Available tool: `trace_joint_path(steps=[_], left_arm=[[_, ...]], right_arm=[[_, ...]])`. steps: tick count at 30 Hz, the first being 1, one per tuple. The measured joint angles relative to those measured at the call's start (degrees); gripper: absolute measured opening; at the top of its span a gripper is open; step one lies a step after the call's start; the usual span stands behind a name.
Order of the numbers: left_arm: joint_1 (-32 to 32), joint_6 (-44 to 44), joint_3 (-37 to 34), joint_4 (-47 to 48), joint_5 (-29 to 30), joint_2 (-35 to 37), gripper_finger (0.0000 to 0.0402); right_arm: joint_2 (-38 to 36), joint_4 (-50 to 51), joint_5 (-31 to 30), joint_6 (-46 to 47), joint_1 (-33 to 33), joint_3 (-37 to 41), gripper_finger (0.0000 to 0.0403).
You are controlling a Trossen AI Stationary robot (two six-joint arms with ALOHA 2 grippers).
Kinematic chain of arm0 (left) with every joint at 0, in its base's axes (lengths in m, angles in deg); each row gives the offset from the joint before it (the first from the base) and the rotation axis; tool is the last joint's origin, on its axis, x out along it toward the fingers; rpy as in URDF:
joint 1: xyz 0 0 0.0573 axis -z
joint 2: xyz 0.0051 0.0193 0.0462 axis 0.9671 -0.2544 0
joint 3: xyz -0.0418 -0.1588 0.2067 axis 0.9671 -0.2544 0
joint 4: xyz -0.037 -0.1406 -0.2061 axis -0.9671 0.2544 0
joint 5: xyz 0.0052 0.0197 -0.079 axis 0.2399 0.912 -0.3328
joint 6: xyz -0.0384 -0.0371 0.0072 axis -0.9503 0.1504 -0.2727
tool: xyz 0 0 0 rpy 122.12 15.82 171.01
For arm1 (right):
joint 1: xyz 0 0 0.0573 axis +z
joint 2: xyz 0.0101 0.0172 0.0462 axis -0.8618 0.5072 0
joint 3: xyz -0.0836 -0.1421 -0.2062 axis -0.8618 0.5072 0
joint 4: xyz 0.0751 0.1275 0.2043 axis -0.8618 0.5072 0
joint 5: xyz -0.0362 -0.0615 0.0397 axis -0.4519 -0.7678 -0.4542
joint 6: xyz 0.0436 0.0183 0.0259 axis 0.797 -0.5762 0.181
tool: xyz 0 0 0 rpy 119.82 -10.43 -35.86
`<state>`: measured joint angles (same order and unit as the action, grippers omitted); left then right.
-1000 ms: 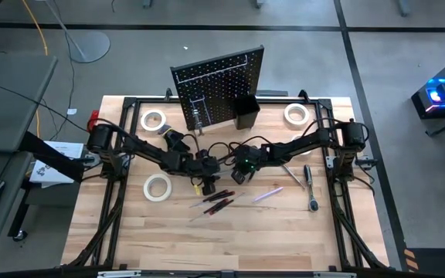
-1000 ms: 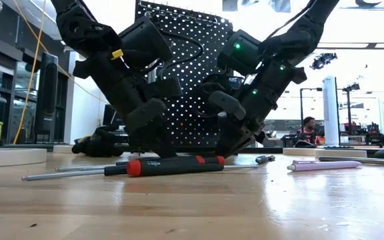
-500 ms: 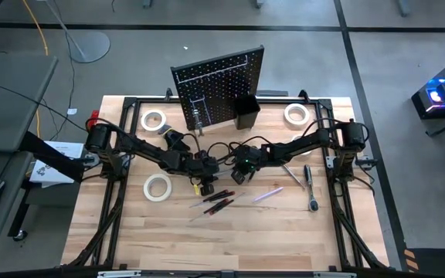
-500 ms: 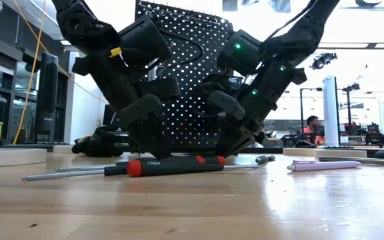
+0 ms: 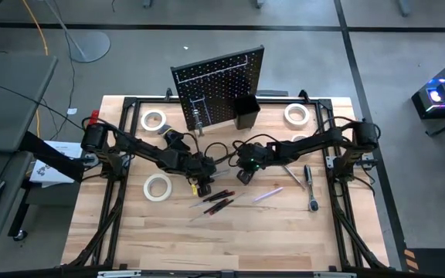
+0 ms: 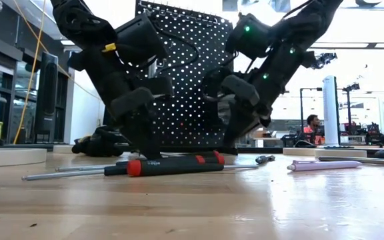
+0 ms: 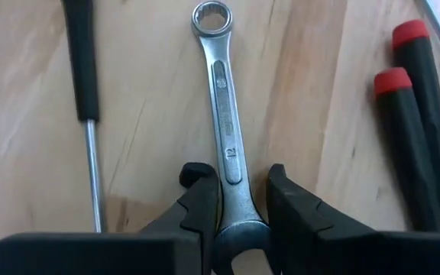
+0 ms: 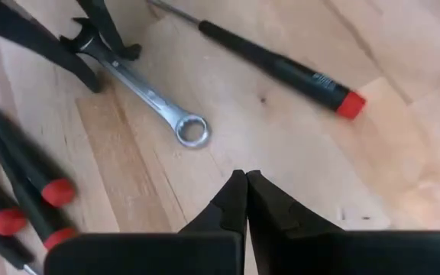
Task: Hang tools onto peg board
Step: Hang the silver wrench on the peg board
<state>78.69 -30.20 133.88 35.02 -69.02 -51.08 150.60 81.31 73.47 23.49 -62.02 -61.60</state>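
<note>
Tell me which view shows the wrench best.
Left wrist view: the wrench fills the frame, lying flat on the table, the left gripper clamped on its shank. The right wrist view shows it whole but smaller. The high and low views don't show it clearly; the arms hide it.

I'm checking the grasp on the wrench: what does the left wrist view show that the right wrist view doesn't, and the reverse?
The left wrist view shows up close the left gripper from behind, its two fingers closed against the sides of the silver wrench, and a dark-handled screwdriver beside it.

Only the right wrist view shows the right gripper, shut and empty above bare wood, plus the red cap of that screwdriver.

Both show the wrench lying flat on the table with its ring end free, and red-capped screwdrivers nearby.
</note>
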Motion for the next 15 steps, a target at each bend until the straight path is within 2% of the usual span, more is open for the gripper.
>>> trace_joint_path(steps=[11,15], left_arm=[[-0.3,-1.2,-0.5,3.1,-0.2,7.9,0.0080],[0.7,1.1,-0.4,3.7,0.2,12.1,0.0080]], right_arm=[[-5.8,0.5,-6.1,-0.4,0.0,-0.2,0.0000],[-7.1,0.6,-7.0,-0.4,-0.1,-0.2,0.0000]])
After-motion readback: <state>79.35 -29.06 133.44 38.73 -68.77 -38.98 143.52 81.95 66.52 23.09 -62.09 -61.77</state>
